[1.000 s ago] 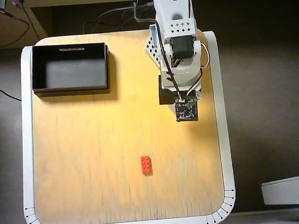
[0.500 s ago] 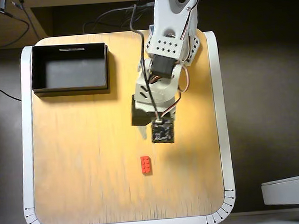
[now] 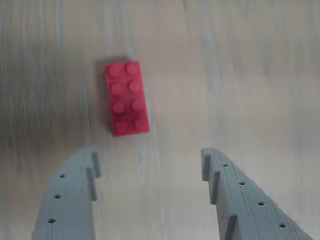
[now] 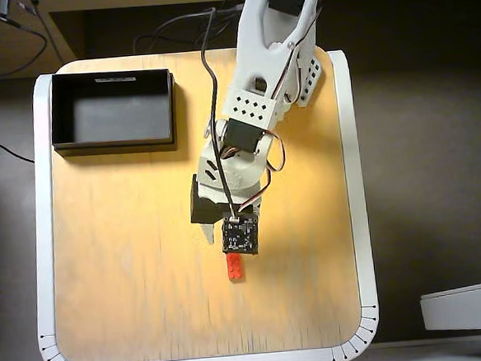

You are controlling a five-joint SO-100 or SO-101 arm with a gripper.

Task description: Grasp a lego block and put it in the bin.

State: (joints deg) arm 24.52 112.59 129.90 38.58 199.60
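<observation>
**Inspector:** Table (image 4: 106,264): pale wood, white rim, dark floor around it. Bin (image 4: 115,143) sits empty at the far-left corner in the overhead view. Arm (image 4: 256,105) reaches in from the far edge.

**Assistant:** And the lego block (image 3: 127,98)?

**Inspector:** Flat on the table, mid-board toward the near edge, just beyond the gripper (image 3: 150,162). Fingers apart, holding nothing. Risk: the block lies left of centre in the wrist view; descending so, the left finger (image 3: 75,200) could strike and skid it.

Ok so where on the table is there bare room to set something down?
Free: the strip below the bin, and the strip between the arm and the table edge on the overhead view's right. Crowded: the middle, where the gripper hangs by the block.
</observation>
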